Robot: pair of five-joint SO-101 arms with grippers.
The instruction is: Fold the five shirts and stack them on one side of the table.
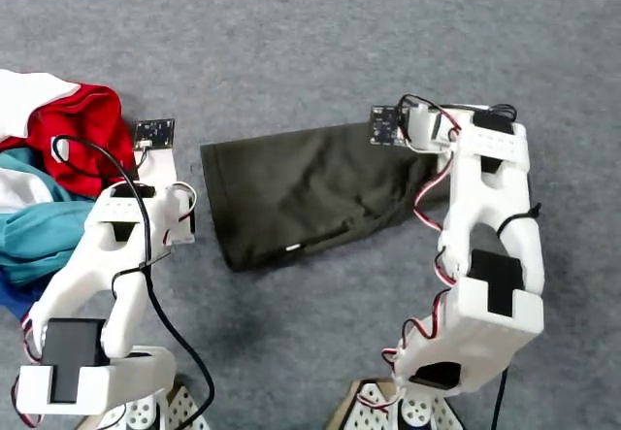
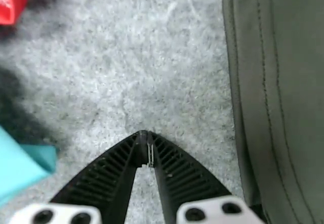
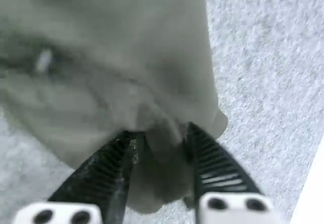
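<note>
The grey worktop [image 1: 291, 51] carries a dark shirt [image 1: 301, 192] at its centre. At 9 o'clock a pile of shirts [image 1: 49, 187], red, white and teal, is cut off by the frame edge. The right gripper [image 3: 161, 133] is letting go of the dark shirt's 3 o'clock edge, hidden under its arm from above. The left gripper [image 2: 147, 144], closed and empty, sits between pile and shirt

We hold our left arm [image 1: 107, 246] stretched forward from its base at the near edge, wrist tipped down, and our left gripper [image 2: 146, 150] points at the table with its fingertips pressed together. Our right arm [image 1: 485, 216] reaches farther forward beside it, and our right gripper [image 3: 159, 140] is letting go of a bunch of the dark shirt [image 3: 126, 57] between its fingers.
</note>
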